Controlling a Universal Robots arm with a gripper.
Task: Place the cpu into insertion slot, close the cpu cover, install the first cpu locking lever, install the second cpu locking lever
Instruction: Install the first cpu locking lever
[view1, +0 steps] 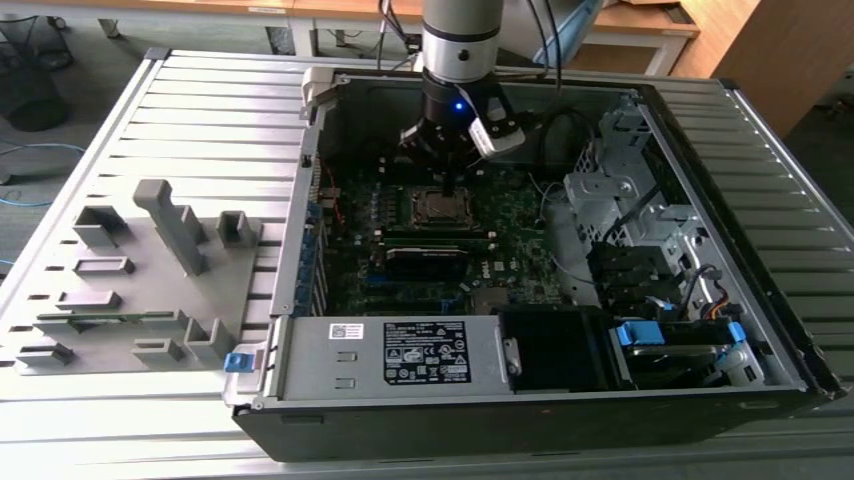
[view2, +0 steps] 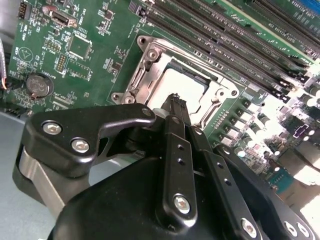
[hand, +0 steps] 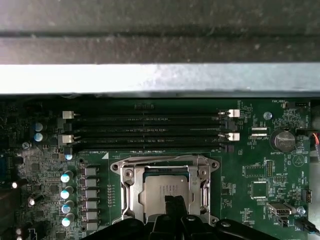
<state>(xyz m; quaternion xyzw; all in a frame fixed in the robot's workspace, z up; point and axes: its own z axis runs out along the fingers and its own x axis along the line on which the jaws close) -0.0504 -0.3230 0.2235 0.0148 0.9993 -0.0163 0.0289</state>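
Pressed-together black gripper fingers (view2: 176, 106) are hovering over the dull silver square cpu (hand: 165, 192), lying flat in the black square insertion slot (hand: 131, 192) under the silver metal cpu cover (hand: 165, 164), beside long black memory slots (hand: 145, 132).

A robotics lab or workshop bench set up for computer assembly.

In the exterior view, an opened desktop computer case (view1: 534, 400) is seen lying on a ribbed grey metal table (view1: 200, 130), its green motherboard (view1: 400, 260) exposed at the centre of the frame. A grey fixture block with upright holders (view1: 147, 280) is placed at the left. Wooden desks (view1: 641, 25) are visible along the top edge, and a black wire wastebasket (view1: 30, 70) with loose floor cables is seen at upper left.
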